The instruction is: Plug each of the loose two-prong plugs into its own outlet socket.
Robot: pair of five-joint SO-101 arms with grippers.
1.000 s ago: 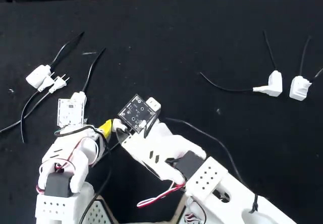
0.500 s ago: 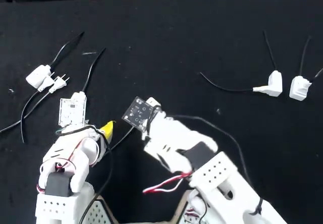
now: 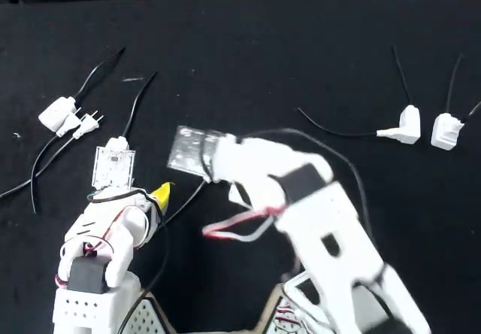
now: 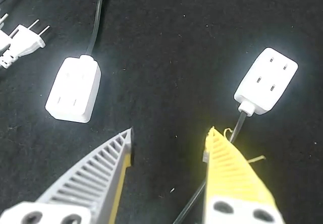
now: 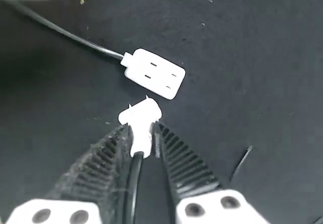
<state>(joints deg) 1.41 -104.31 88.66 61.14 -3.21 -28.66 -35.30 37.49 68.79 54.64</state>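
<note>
Currently right gripper (image 5: 142,129) pinches plug (image 5: 140,117) at its cord end, just short of socket (image 5: 154,76); off-axis push could skid socket. Left gripper (image 4: 170,131) spread, bracing nothing. Spare plugs (image 3: 84,126) at 10 o'clock on table (image 3: 248,40).

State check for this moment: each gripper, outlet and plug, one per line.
left gripper: open, empty.
right gripper: shut on the held plug.
held plug: gripped, close to an outlet, not inserted.
outlet beside the held plug: flat on the table, sockets empty.
second outlet: flat on the table, sockets empty.
two-prong plug: loose on the table, unplugged.
white plug beside it: loose, unplugged.
angled plug: plugged into an outlet.
rightmost plug: plugged into an outlet.
</note>
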